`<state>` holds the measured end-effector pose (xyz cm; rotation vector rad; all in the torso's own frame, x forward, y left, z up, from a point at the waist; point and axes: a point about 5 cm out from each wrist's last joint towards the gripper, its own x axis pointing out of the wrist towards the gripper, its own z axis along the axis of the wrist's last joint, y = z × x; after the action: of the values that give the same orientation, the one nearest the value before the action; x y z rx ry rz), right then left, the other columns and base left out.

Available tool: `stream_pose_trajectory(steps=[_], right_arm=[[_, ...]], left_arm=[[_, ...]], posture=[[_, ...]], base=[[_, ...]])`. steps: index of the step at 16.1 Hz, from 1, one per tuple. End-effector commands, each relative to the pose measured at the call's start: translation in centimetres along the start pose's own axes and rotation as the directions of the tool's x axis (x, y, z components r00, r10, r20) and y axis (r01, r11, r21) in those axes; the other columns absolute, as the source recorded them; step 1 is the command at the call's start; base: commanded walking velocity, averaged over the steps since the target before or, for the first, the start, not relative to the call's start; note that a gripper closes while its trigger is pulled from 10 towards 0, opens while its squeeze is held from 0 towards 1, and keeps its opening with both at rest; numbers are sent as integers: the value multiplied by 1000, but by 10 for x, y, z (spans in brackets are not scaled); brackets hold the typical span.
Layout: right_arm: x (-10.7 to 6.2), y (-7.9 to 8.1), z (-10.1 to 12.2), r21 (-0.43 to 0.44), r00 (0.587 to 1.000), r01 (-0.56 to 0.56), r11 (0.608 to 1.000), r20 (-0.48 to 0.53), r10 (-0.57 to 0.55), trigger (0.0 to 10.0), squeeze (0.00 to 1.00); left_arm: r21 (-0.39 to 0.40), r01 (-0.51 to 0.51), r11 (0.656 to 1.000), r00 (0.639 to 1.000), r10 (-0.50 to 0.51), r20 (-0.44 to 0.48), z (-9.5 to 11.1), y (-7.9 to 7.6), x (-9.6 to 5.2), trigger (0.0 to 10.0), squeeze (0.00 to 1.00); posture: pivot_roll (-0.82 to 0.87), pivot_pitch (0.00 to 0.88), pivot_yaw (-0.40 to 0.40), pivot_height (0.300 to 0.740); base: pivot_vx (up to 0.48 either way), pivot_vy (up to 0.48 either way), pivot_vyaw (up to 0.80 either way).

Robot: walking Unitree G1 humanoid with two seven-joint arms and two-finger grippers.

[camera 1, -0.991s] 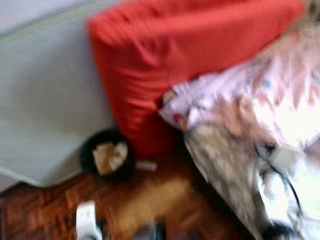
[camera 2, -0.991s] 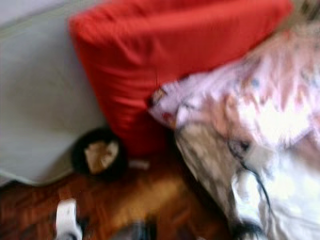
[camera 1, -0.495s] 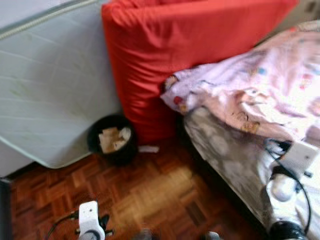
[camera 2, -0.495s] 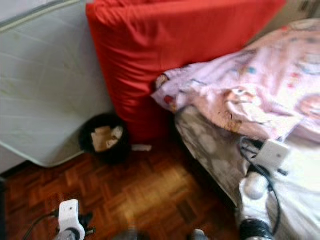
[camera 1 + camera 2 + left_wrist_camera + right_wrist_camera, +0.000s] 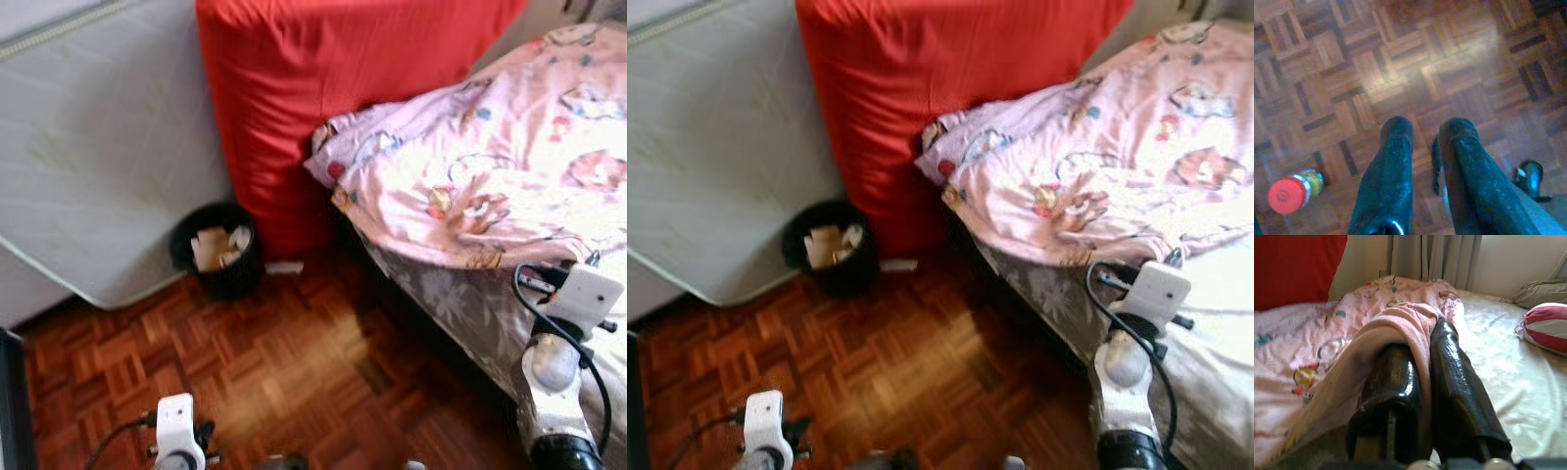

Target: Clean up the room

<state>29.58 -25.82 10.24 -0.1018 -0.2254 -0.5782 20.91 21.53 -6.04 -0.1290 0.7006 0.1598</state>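
Parquet floor (image 5: 294, 362) ahead, red mattress (image 5: 333, 88) upright against wall, grey mattress (image 5: 98, 157) leaning beside it. Black bin (image 5: 217, 250) with paper scraps at red mattress's foot, near bed's corner. Pink blanket (image 5: 490, 166) rumpled over bed (image 5: 1215, 323), leaving mattress bare at its near edge.

Left wrist view: I see left gripper (image 5: 1426, 139) over bare parquet, fingers slightly apart, nothing between. Red-capped bottle (image 5: 1295, 191) lying on floor nearby.

Right wrist view: right gripper (image 5: 1425, 340) above bed, fingers clamped on pink blanket fold. Striped pillow (image 5: 1547, 330) at bed's far side.
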Motion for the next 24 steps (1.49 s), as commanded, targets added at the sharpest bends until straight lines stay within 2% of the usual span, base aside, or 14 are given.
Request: stream_pose_trajectory(steps=[1,4,5,7,8,11,13,15,17,19,20,21,22,24], right_arm=[[-3,6,0,4,1000,-28,1000,-11,28,10000,0],[-14,14,-13,-4,990,-112,994,-84,111,10000,0],[-14,12,-10,-10,994,-93,996,-59,92,10000,0],[-9,0,13,-38,995,14,999,102,-10,10000,0],[-6,-4,22,-26,989,53,998,139,-49,10000,0],[-10,-10,45,-87,966,81,993,253,-57,10000,0],[-19,-14,46,-114,963,98,989,260,-66,10000,0],[-36,-24,37,-173,973,124,977,216,-85,10000,0],[-50,-31,37,-234,975,130,964,209,-80,10000,0],[-58,-30,27,-264,990,88,961,130,-55,10000,0],[-64,-28,5,-221,999,30,975,-16,-34,10000,0],[-68,-25,-7,-201,996,-8,979,-86,-9,10000,0],[-84,-17,-43,-142,955,-126,982,-285,81,10000,0],[-101,-19,-70,-163,906,-188,968,-409,107,10000,0]], left_arm=[[14,-13,1000,999,14,-51,-11,8,-4,10000,0],[20,-12,1000,998,13,-68,-15,8,-5,10000,0],[20,-12,1000,997,13,-70,-16,8,-5,10000,0],[24,-10,1000,997,12,-73,-17,7,-6,10000,0],[29,-9,1000,997,12,-74,-17,7,-6,10000,0],[38,-12,999,997,15,-73,-16,8,-6,10000,0],[42,-12,999,997,15,-70,-16,8,-5,10000,0],[46,-10,999,998,13,-66,-15,7,-5,10000,0],[50,-7,999,998,10,-59,-14,6,-5,10000,0],[57,-2,998,998,5,-61,-14,6,-5,10000,0],[59,0,998,998,4,-61,-14,6,-5,10000,0],[60,2,998,998,2,-61,-14,5,-5,10000,0],[62,8,998,998,-4,-59,-14,1,-4,10000,0],[60,14,998,998,-11,-54,-12,-3,-3,10000,0]], posture=[[11,206,77,740],[7,204,74,740],[9,203,74,740],[8,201,77,740],[2,200,76,740],[2,196,75,740],[2,196,75,740],[-1,198,72,740],[-1,201,72,740],[-11,201,70,740],[-13,202,70,740],[-16,203,68,740],[-13,204,66,740],[-16,208,65,740]], base=[[0,0,0],[0,0,0],[0,0,0],[0,0,0],[0,0,0],[0,0,0],[0,0,0],[0,0,0],[0,0,0],[0,0,0],[0,0,0],[0,0,0],[0,0,0],[0,0,0]])
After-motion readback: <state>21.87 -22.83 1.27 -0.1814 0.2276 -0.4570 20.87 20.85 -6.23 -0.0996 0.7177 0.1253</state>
